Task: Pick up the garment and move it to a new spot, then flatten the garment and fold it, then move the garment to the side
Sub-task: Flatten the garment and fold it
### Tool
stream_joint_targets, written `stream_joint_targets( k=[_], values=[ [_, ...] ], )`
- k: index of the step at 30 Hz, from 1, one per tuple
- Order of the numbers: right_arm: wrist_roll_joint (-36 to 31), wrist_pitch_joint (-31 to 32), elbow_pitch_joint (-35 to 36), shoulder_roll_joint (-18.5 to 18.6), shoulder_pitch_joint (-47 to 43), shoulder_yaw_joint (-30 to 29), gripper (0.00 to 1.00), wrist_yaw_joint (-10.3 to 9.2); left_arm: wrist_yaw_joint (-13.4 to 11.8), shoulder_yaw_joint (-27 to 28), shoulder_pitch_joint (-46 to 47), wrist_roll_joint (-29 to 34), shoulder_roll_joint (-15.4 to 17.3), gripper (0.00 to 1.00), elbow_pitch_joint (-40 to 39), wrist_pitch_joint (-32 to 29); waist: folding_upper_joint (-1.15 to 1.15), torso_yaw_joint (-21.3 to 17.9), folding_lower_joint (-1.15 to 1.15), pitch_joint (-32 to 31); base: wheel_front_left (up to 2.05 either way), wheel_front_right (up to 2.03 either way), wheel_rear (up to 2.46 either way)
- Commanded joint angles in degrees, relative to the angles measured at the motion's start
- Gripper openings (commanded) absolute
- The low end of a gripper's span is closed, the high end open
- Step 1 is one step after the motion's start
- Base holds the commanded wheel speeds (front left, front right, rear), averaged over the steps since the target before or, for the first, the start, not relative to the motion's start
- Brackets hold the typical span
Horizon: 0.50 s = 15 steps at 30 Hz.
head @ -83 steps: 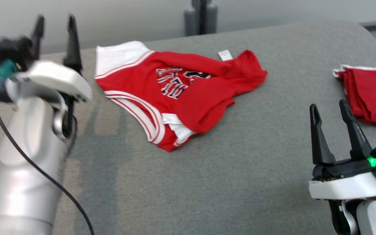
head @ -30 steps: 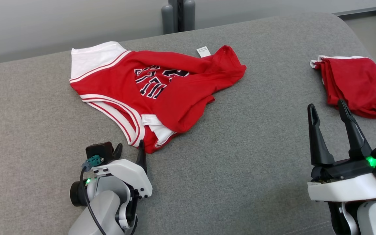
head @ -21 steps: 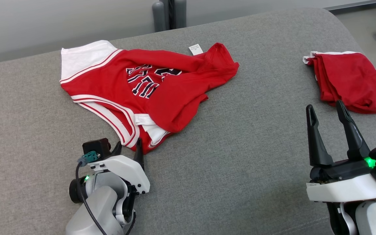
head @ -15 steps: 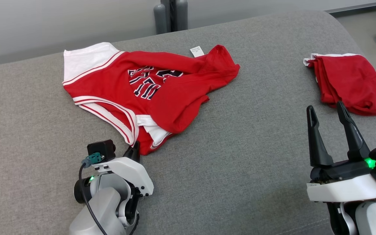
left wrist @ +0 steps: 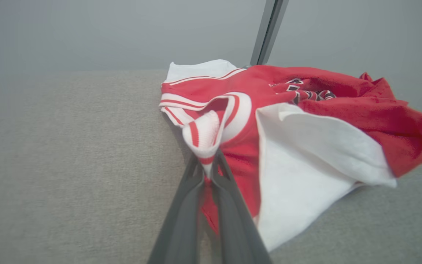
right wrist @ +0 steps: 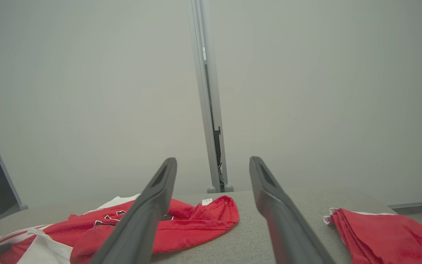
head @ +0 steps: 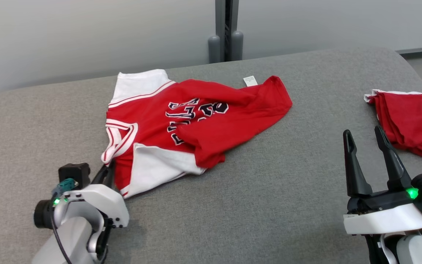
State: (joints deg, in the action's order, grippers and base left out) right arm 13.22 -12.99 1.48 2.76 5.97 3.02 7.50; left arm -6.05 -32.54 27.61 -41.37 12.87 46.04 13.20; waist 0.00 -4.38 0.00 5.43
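The garment is a crumpled red jersey with white striped trim and dark lettering, lying mid-table. My left gripper sits at its near-left corner, shut on the striped trim. In the left wrist view the garment spreads beyond the left gripper, whose two fingers pinch a fold of striped trim between them. My right gripper stands open at the lower right, well clear of the garment, with nothing between its fingers. From the right wrist, the right gripper points over the garment toward the wall.
A second red garment, folded, lies at the table's right edge, just beyond my right gripper; it also shows as the folded garment in the right wrist view. The grey fabric table has bare room in front. A grey post stands behind.
My left gripper has shut on the garment's near corner and pulled it left, unfolding a white panel. The head camera has shifted. The right gripper has stayed open.
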Motion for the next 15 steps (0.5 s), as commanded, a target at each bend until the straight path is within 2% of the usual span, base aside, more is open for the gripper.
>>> stream_joint_targets(
  k=[1, 6, 9, 10, 11, 12, 15],
  values=[
    [0.2, -0.4, -0.2, 0.3, -0.5, 0.1, 1.0, -0.02, -0.1, 0.0, -0.2, 0.6, 1.6, 0.0, -0.7, -0.1, 0.0, 1.6, 0.0, -1.5, 0.0, 0.0, 0.0],
    [1.1, -0.9, -1.2, 0.3, -0.9, 0.1, 1.0, -0.02, -1.3, 0.2, -1.2, 1.8, 7.5, 0.0, -4.6, -2.4, 0.0, 3.3, 0.0, -2.7, 0.0, 0.0, 0.0],
    [1.3, -1.2, -1.5, 0.3, -0.7, 0.1, 1.0, -0.02, -2.0, 0.3, -1.5, 1.4, 9.3, 0.0, -6.8, -4.4, 0.0, 4.0, 0.0, -2.6, 0.0, 0.0, 0.0],
    [1.4, -1.3, -1.6, 0.3, -0.5, 0.1, 1.0, -0.02, -2.1, 0.1, -1.8, 1.5, 9.9, 0.24, -7.4, -5.4, 0.0, 4.2, 0.0, -2.5, 0.0, 0.0, 0.0],
    [1.4, -1.3, -1.7, 0.3, -0.4, 0.0, 1.0, -0.02, -2.7, 0.4, -1.8, 1.3, 10.1, 0.59, -8.2, -5.6, 0.0, 4.5, 0.0, -2.4, 0.0, 0.0, 0.0],
    [1.4, -1.3, -1.8, 0.3, -0.4, 0.0, 1.0, -0.02, -3.5, 0.9, -1.8, 1.0, 10.3, 1.0, -8.7, -5.5, 0.0, 4.7, 0.0, -2.4, 0.0, 0.0, 0.0],
    [1.2, -1.3, -2.1, 0.3, -0.1, -0.2, 1.0, -0.02, -4.9, 0.6, -2.7, 1.3, 9.9, 1.0, -10.0, -6.0, 0.0, 5.2, 0.0, -2.3, 0.0, 0.0, 0.0]
  ],
)
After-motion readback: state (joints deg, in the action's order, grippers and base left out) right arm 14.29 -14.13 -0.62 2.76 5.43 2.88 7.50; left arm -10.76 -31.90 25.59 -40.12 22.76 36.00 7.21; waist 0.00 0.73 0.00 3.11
